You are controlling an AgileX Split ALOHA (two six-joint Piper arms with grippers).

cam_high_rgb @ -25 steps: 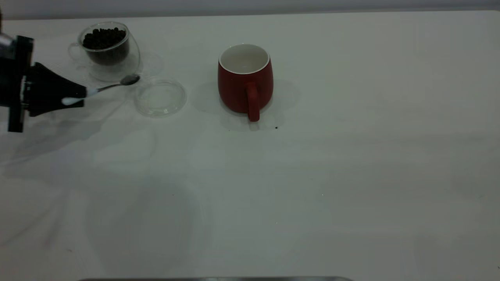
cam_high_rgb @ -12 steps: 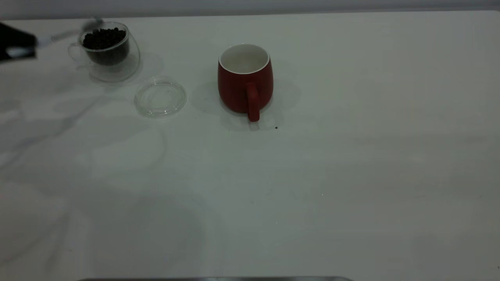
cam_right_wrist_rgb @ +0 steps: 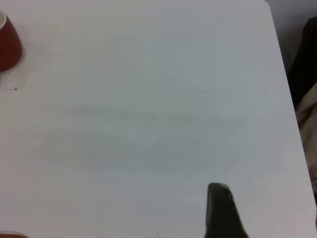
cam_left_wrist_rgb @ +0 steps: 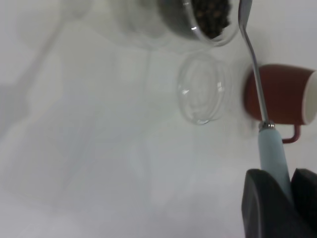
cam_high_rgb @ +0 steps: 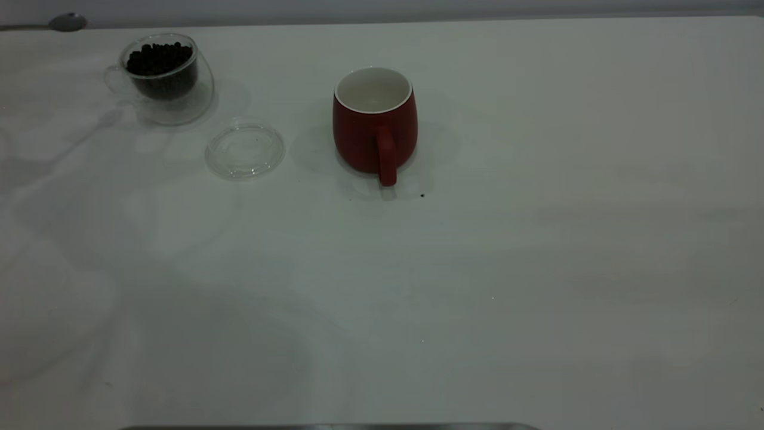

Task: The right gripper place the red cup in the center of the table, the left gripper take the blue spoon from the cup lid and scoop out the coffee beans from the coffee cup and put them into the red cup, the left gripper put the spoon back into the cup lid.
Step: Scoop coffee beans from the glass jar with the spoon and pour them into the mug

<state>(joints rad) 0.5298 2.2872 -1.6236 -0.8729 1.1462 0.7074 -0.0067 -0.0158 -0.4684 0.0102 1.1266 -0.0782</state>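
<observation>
The red cup (cam_high_rgb: 374,122) stands upright near the middle of the table (cam_high_rgb: 477,269), handle toward the camera, white inside bare. At far left, the clear coffee cup (cam_high_rgb: 164,74) holds coffee beans (cam_high_rgb: 158,58). The cup lid (cam_high_rgb: 245,150) lies bare between the two cups. In the exterior view only the blue spoon's metal bowl (cam_high_rgb: 67,22) shows, raised at the top left corner. The left wrist view shows my left gripper (cam_left_wrist_rgb: 284,174) shut on the spoon's pale blue handle (cam_left_wrist_rgb: 273,151), high above the lid (cam_left_wrist_rgb: 200,94). My right gripper (cam_right_wrist_rgb: 220,201) hangs over the table's right part, away from the red cup (cam_right_wrist_rgb: 7,44).
A tiny dark speck (cam_high_rgb: 422,194) lies just in front of the red cup. A grey metal edge (cam_high_rgb: 328,426) runs along the table's near side. The table's right edge (cam_right_wrist_rgb: 282,64) shows in the right wrist view, with dark shapes beyond it.
My left gripper has carried the spoon from beside the lid up and to the left, out of the exterior view. Only the spoon's bowl still shows there. Cups and lid have not moved.
</observation>
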